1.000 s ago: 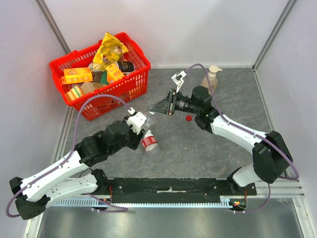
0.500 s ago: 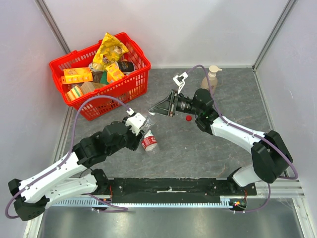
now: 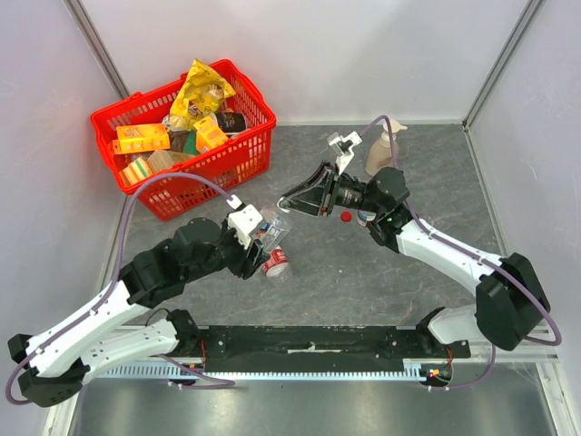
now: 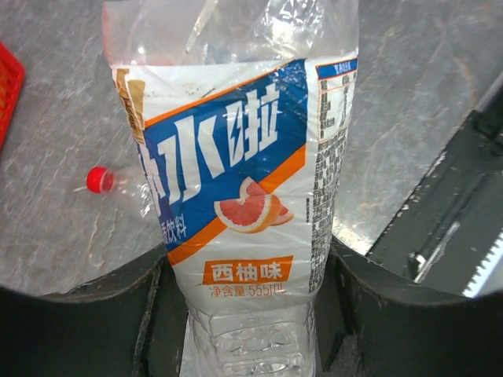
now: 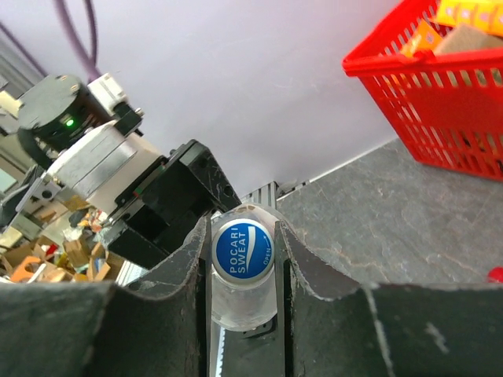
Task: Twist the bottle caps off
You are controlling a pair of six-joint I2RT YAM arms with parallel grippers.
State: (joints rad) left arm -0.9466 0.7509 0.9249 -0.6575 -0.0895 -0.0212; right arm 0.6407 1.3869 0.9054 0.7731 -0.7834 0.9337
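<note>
My left gripper (image 3: pixel 261 240) is shut on the lower body of a clear bottle (image 3: pixel 272 227) and holds it tilted above the table. In the left wrist view the bottle (image 4: pixel 236 157) shows a white-blue-orange label between my fingers (image 4: pixel 247 275). My right gripper (image 3: pixel 286 203) is shut on its cap, white with a blue printed top (image 5: pixel 244 250), squeezed between both fingers (image 5: pixel 244 236). A second bottle (image 3: pixel 276 262) lies on the table just below, its red cap (image 4: pixel 96 180) on. Another bottle with its red cap (image 3: pixel 345 217) on lies by the right arm.
A red basket (image 3: pixel 218 163) full of packets stands at the back left and also shows in the right wrist view (image 5: pixel 440 78). A beige pump soap bottle (image 3: pixel 381 145) stands at the back right, behind the right arm. White walls close off the back and sides.
The right arm has shifted a little to the right and its wrist has turned, still on the cap. The left gripper has moved slightly right with the bottle.
</note>
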